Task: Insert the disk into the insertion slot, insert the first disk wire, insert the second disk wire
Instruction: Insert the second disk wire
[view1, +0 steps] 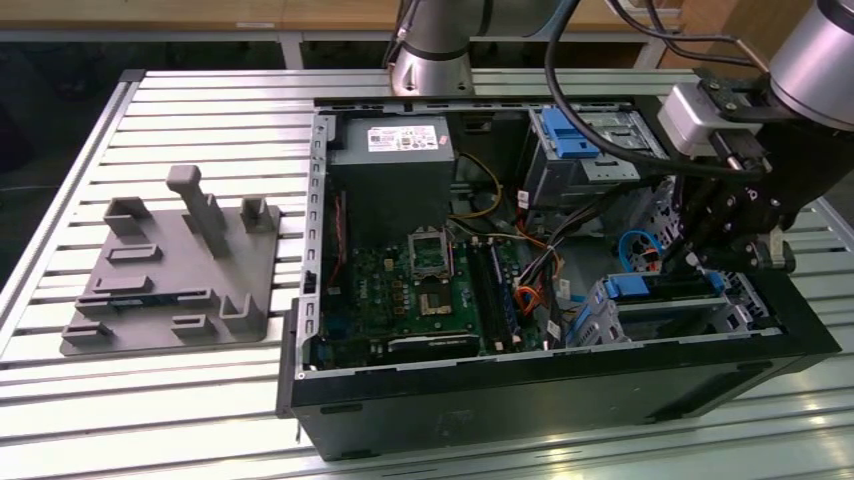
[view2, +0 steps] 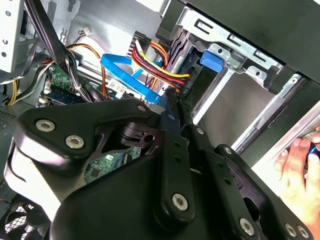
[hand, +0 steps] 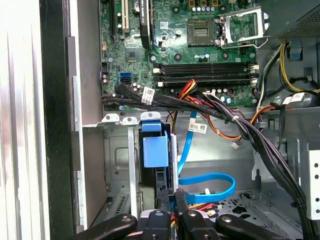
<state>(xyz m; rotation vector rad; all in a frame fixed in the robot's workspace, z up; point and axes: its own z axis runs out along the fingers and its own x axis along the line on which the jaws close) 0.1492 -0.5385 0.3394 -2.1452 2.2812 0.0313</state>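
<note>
1. Ribbed metal table is bearing an open black computer case.
2. Black robot gripper is pinching shut at the flat blue second disk wire, beside the red-orange first disk wire.
3. Grey insertion slot is apparently already filled; wiring seems underway.

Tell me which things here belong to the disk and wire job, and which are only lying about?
Belong to the job:
- second disk wire, blue
- first disk wire, red-orange bundle
- tool, close by both wires

Lying about:
- grey fixture plate beside the case
- motherboard
- power supply
- a person's hand at the case edge
</note>
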